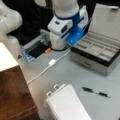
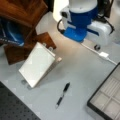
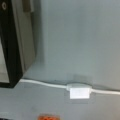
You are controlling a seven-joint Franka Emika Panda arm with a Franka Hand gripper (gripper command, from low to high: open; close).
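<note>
- Claw (image 1: 56,47): low over the surface (image 1: 75,75), left of the compartment box (image 1: 95,51); whether open or closed cannot be told.
- White cable (image 3: 42,83) with adapter block (image 3: 78,91): lying flat on the surface, beneath the wrist.
- Judged step: approach; gripping calls for a descent centred on the block.

black pen (image 1: 96,92), white notepad (image 2: 37,64), wooden block (image 1: 15,95)

No legible text, label or number on any surface.

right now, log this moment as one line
pincer: not in view | arm: above white cable with inline box | beside: grey compartment case | table: black pen, white notepad
</note>
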